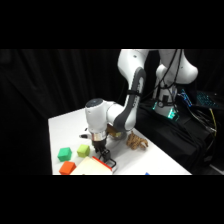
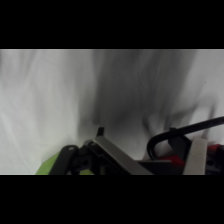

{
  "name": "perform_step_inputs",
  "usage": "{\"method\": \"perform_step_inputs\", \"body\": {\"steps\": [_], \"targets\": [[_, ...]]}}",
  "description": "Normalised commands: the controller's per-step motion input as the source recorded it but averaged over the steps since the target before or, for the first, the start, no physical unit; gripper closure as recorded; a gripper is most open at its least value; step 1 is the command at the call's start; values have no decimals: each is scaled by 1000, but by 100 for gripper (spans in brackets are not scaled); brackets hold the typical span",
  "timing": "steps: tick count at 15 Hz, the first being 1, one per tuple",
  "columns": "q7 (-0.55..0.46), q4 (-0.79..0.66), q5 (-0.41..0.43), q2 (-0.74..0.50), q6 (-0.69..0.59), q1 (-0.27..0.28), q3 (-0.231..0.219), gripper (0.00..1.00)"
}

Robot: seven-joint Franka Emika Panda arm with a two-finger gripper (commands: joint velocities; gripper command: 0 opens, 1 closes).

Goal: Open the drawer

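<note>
The drawer is a light tan wooden box at the table's front edge, cut off by the picture's bottom. It has a red front edge and a black loop handle. My gripper comes down from above and hangs right at the handle, just behind the red edge. In the wrist view the black handle curves close in front of the gripper's linkage, with a bit of the red edge at the right. Contact with the handle is not clear.
Two green blocks lie left of the gripper, and an orange block sits by the drawer's left side. A brown crumpled object lies behind to the right. Black equipment and cables stand past the table's right edge.
</note>
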Motion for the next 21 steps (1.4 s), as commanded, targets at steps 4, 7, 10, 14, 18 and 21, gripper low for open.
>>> {"method": "perform_step_inputs", "body": {"steps": [4,7,10,14,18,21], "targets": [[-184,-392,1,-271,64,-113,30,0],[-171,-394,-18,-296,63,-92,-2,0],[-158,-337,-36,-281,35,-70,-29,0],[-151,-296,-59,-273,13,-61,-42,0],[-160,-253,-60,-277,-31,-69,-20,0],[-159,-214,-54,-300,-119,-58,3,0]]}}
